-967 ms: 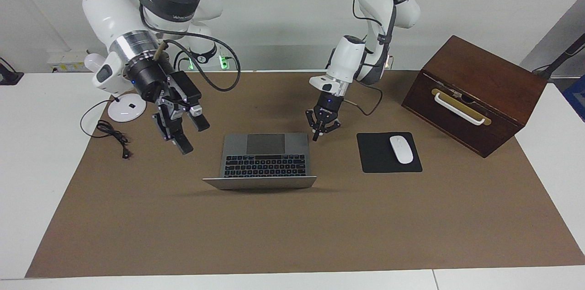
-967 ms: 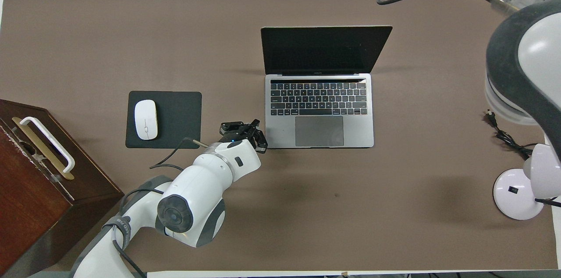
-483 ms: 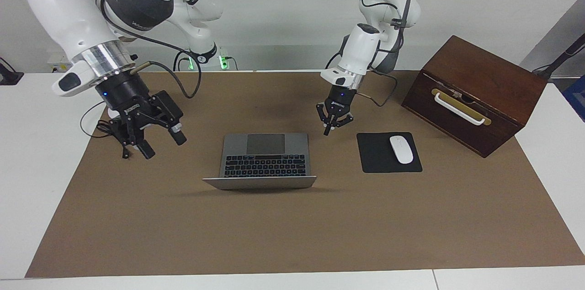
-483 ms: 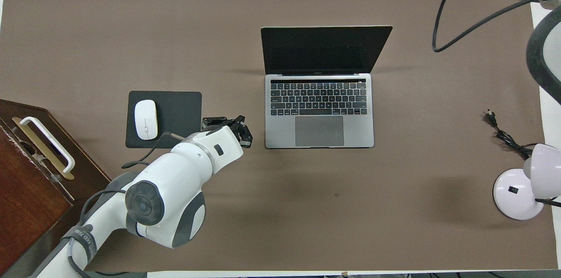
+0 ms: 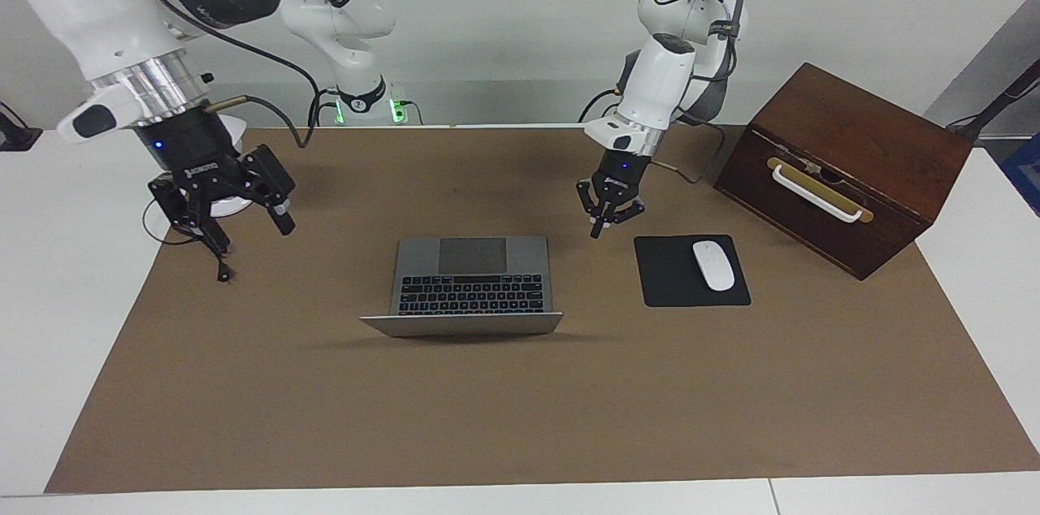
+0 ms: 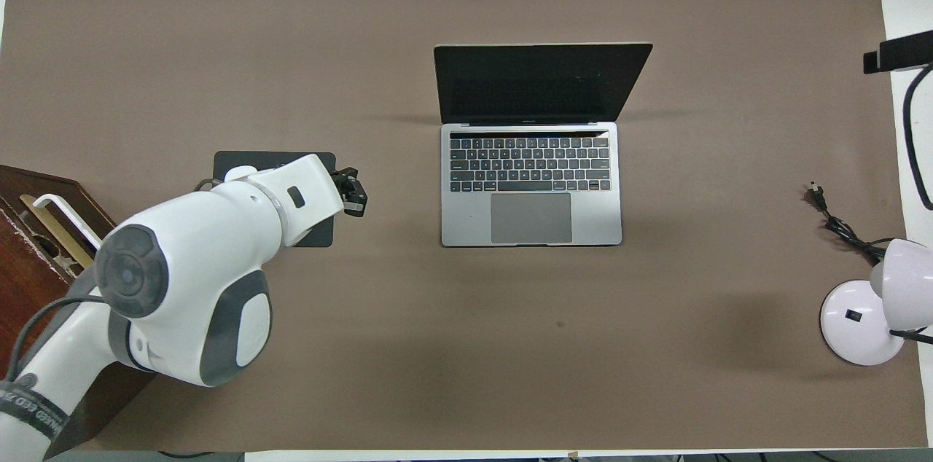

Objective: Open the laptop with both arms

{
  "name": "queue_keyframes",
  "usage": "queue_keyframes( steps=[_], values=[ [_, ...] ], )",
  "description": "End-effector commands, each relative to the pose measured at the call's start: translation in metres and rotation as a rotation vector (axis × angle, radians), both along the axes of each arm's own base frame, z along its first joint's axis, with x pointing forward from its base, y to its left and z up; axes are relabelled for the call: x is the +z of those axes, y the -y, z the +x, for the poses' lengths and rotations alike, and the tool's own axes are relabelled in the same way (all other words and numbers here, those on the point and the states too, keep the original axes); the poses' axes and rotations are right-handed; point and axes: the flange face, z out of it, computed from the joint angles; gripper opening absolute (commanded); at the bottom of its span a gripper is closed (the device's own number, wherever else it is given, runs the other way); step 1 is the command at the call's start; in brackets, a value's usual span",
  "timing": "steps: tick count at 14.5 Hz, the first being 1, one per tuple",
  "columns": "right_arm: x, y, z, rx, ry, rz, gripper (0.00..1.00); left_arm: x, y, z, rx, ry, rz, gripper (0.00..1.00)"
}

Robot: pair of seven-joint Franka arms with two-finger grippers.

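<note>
— From the facing view, where is the laptop (image 5: 470, 281) lying?

— It is sitting open on the brown mat (image 5: 520, 417), apart from both hands. The left gripper (image 5: 598, 232) is hanging clenched and empty over the mat between the laptop and the mouse pad (image 5: 674, 283). The right gripper (image 5: 248, 235) is hanging with fingers spread, empty, over the mat near the lamp base (image 5: 221, 206).

— And from overhead?

— The laptop (image 6: 531, 218) is standing open mid-mat. The left gripper (image 6: 355, 194) is showing beside the mouse pad (image 6: 240, 156). A wooden box (image 6: 29, 258) is sitting shut at the left arm's end; a lamp (image 6: 867, 320) and its cord (image 6: 838, 225) are lying at the right arm's end.
</note>
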Motion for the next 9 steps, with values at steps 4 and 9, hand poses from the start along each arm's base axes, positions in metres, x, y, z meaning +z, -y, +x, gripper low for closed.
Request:
queue_keyframes(
  steps=[4, 9],
  values=[
    [-0.024, -0.004, -0.041, 0.046, -0.151, -0.135, 1.00, 0.041, -0.049, 0.002, -0.049, -0.032, 0.043, 0.00],
    [-0.074, -0.016, -0.083, 0.120, -0.213, -0.136, 1.00, 0.078, -0.093, 0.011, -0.069, -0.084, 0.137, 0.00]
  ],
)
